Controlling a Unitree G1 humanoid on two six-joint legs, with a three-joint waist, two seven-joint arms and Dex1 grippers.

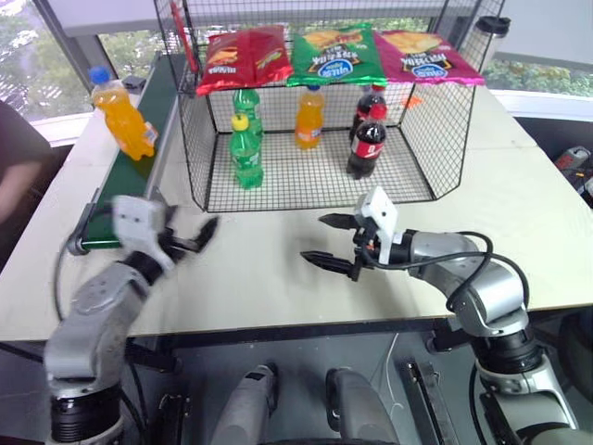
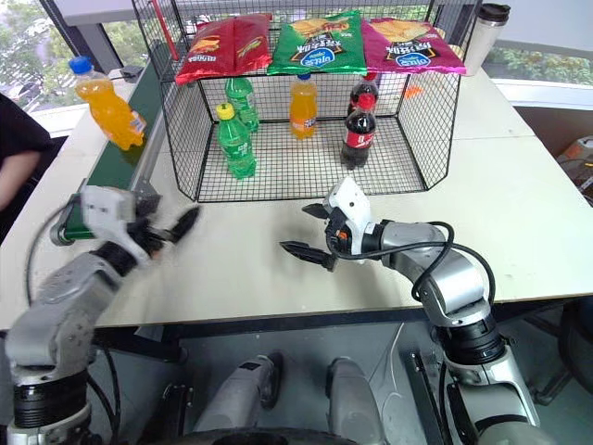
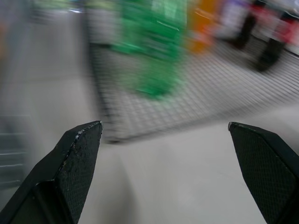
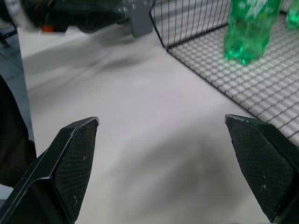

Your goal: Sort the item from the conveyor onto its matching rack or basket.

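Observation:
The item, a clear bottle of orange soda [image 1: 125, 116] with a blue cap, stands tilted on the dark-green conveyor [image 1: 125, 181] at the table's left edge. My left gripper [image 1: 195, 236] hovers open and empty near the conveyor's near end, well short of the bottle. Open and empty too, my right gripper [image 1: 315, 238] hangs over the bare table in front of the black wire basket [image 1: 195, 139]. In the left wrist view its fingers [image 3: 77, 154] point at the basket's front; in the right wrist view the fingers [image 4: 70, 158] frame the tabletop.
Inside the basket stand green soda bottles [image 1: 246, 148], an orange bottle [image 1: 309, 119] and dark cola bottles [image 1: 367, 139]; crisp bags [image 1: 332, 54] lie across its top. A person's arm [image 1: 14, 176] is at the far left. A travel mug [image 1: 491, 37] stands back right.

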